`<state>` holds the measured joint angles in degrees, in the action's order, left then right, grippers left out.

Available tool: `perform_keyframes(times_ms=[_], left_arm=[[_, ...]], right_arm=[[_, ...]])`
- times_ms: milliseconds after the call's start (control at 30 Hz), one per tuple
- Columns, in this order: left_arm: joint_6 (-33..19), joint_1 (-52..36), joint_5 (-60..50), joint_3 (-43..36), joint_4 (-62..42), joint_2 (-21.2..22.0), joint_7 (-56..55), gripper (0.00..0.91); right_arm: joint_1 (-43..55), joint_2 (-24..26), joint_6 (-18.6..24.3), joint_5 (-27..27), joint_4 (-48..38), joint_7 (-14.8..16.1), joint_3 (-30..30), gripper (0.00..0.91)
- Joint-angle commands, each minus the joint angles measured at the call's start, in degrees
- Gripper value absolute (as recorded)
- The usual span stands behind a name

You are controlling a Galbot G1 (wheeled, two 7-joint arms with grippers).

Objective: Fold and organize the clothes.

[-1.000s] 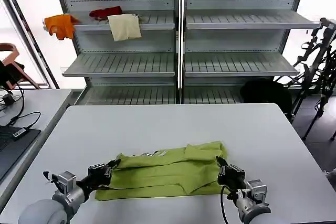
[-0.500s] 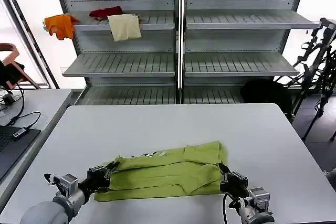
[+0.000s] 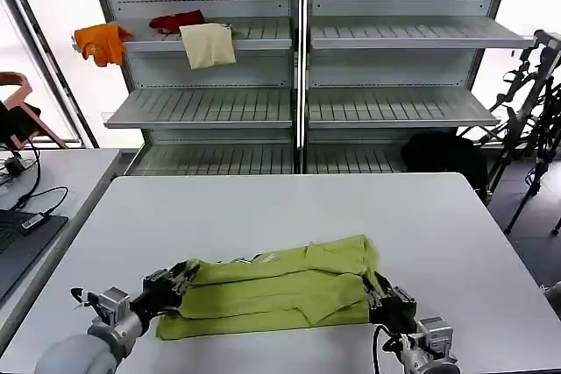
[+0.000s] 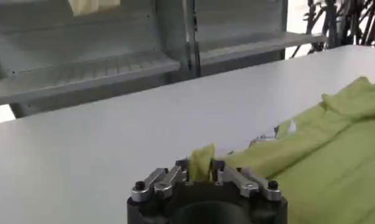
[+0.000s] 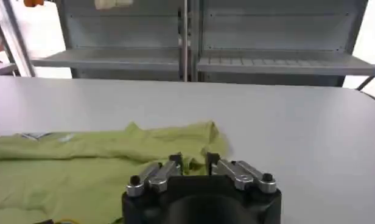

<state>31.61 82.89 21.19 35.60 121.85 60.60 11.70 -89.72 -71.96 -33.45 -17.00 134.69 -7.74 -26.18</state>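
**Both ends pinched, lengthwise fold under way**

Lime-green soft-fabric T-shirt [image 3: 272, 291] lies as a long band across the near part of the white rectangular table [image 3: 289, 208], pale print peeking at its far edge. Left gripper [image 3: 172, 284] has its fingers closed on the shirt's left end; a tuft of green stands up between them in the left wrist view [image 4: 201, 165]. Right gripper [image 3: 383, 297] is pinched on the right end [image 5: 193, 163].

Judgement: to fold well, lift both ends together at even height, keep the cloth taut between them, and lay the edge down parallel.

Room: near table edge sits close under both grippers. Far half of the table is bare. Grey metal shelving [image 3: 302, 67] stands well beyond the far edge.
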Motion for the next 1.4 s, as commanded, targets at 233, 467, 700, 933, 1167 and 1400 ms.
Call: perform_keyframes(times_ms=[233,467,700,933,1167,1400], left_arm=[[-2.44,-0.29,3.99,-0.85,4.92,3.18,-10.43,0.907],[-8.03,5.63,2.34,-0.85,3.88,7.17,-15.28,0.907],[-12.14,8.03,1.97,-1.22,1.55,9.51,-17.33,0.907],[-12.71,9.59,-0.02,-2.38,0.87,10.90,-17.94,0.907],[-12.61,10.55,-0.44,-3.25,1.21,12.30,-19.70,0.907],[-11.90,11.08,0.11,-3.97,1.16,13.00,-20.77,0.907]], right_arm=[[8.37,-2.66,0.36,-0.49,1.40,-1.39,-0.17,0.907],[19.39,-0.33,10.14,-2.66,-1.83,-2.83,0.61,0.907],[22.43,0.83,10.14,-1.07,-5.36,-1.43,1.17,0.907],[21.45,0.02,10.19,0.87,-6.89,0.90,1.37,0.907],[20.88,0.19,10.17,1.30,-6.99,1.53,0.96,0.907],[20.60,0.02,9.84,1.66,-7.30,1.36,1.05,0.907]])
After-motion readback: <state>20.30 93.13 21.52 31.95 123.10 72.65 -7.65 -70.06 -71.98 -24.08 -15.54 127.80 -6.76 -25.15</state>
